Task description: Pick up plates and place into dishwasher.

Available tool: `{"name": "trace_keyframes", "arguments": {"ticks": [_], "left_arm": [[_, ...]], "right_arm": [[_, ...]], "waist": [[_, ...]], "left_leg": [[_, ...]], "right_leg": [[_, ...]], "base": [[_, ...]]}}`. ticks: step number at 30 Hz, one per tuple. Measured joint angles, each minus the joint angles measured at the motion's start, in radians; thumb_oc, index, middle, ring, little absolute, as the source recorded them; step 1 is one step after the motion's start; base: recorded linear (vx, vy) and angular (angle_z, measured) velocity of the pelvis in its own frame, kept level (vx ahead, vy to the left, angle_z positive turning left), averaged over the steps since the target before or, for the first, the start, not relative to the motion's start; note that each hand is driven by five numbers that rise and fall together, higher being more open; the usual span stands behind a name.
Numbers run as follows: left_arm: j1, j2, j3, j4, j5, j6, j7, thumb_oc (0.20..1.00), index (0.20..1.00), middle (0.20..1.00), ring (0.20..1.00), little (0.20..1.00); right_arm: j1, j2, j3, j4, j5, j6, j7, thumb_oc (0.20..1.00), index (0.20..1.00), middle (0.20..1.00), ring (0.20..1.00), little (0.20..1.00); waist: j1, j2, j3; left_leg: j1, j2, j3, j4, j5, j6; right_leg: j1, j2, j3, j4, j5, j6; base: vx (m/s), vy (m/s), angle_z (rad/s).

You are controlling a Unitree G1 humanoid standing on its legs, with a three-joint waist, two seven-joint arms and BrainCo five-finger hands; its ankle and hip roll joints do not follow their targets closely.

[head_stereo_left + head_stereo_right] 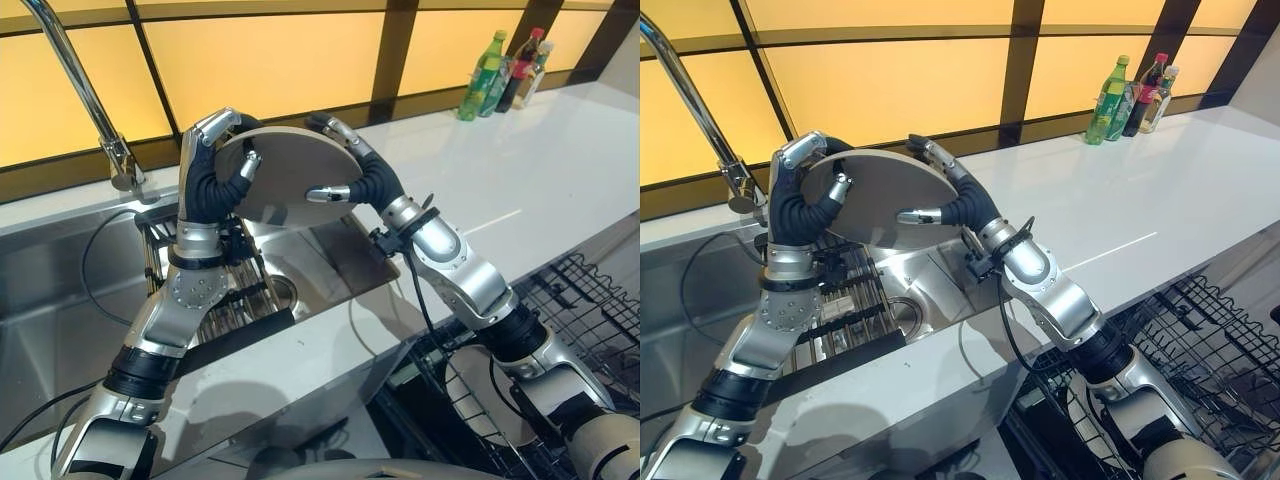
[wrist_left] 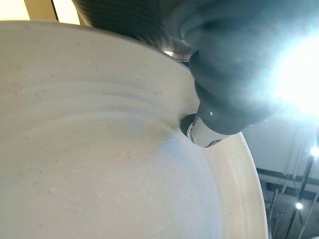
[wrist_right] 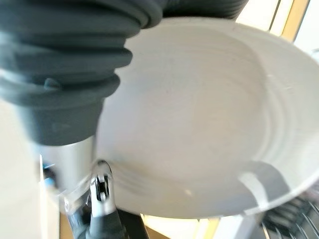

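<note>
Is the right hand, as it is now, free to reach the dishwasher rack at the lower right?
Probably not yet. The right hand is open around the plate, held above the sink with the left hand gripping its other edge. The path to the dishwasher rack looks open, but the left hand must let go first.

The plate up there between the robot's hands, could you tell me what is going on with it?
The robot holds a round plate on edge above the sink, its left hand gripping one side and its right hand open around the other. The dishwasher rack stands open at its lower right, so the plate is not yet loaded.
</note>
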Motion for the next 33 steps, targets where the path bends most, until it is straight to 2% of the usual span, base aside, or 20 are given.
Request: {"name": "trace_keyframes", "arguments": {"ticks": [11,24,25,26,31,33], "left_arm": [[0.000,-0.002,-0.024,0.013,0.000,-0.002,0.008,0.200,0.200,0.200,0.200,0.200],[0.000,-0.004,-0.039,0.030,-0.001,0.000,0.026,0.200,0.200,0.200,0.200,0.200],[0.000,-0.005,-0.040,0.030,-0.002,0.001,0.030,0.426,0.426,0.426,0.426,0.426],[0.000,-0.009,-0.039,0.031,-0.006,0.002,0.035,1.000,1.000,1.000,1.000,1.000],[-0.015,-0.024,-0.031,0.028,-0.013,0.009,0.110,1.000,1.000,1.000,1.000,1.000],[-0.016,-0.026,0.017,0.028,-0.051,0.011,0.129,1.000,1.000,1.000,1.000,1.000]], "right_arm": [[-0.034,-0.060,0.000,0.012,0.033,0.026,0.049,0.200,0.200,0.200,0.200,0.200],[-0.034,-0.056,-0.001,0.033,0.033,0.024,0.066,0.200,0.200,0.200,0.200,0.200],[-0.034,-0.055,-0.001,0.035,0.032,0.024,0.066,0.200,0.200,0.200,0.200,0.200],[-0.034,-0.054,0.000,0.036,0.031,0.024,0.066,0.200,0.200,0.200,0.200,0.200],[-0.031,-0.052,0.014,0.038,-0.009,0.024,0.059,0.200,0.200,0.200,0.200,0.200],[-0.025,-0.050,0.012,0.035,-0.022,0.015,0.046,0.200,0.200,0.200,0.200,0.200]], "waist": [[-0.003,-0.009,-0.006],[-0.004,-0.010,-0.006],[-0.004,-0.010,-0.006],[-0.004,-0.010,-0.006],[-0.008,-0.010,-0.006],[-0.018,-0.010,-0.006]], "left_leg": [[-0.005,-0.001,-0.003,0.004,0.000,0.000],[-0.001,-0.001,0.002,0.002,0.000,0.000],[0.007,-0.001,0.002,0.002,0.000,0.000],[0.009,-0.001,0.004,0.001,0.000,0.000],[0.010,0.001,0.013,-0.002,0.000,0.000],[0.010,0.002,0.020,-0.004,0.000,0.000]], "right_leg": [[0.000,0.000,0.001,-0.005,0.001,0.000],[-0.001,0.000,0.004,-0.005,0.001,0.001],[0.000,0.000,0.005,-0.005,0.001,0.001],[0.000,0.000,0.006,-0.004,0.002,0.001],[0.001,0.000,0.012,-0.004,0.002,0.001],[0.001,0.000,0.015,-0.004,0.002,0.001]], "base": [[0.00,-0.002,0.01],[-0.01,0.004,0.00],[-0.03,0.022,-0.03],[0.00,0.000,0.00],[0.00,0.007,-0.02],[-0.02,0.004,-0.05]]}}
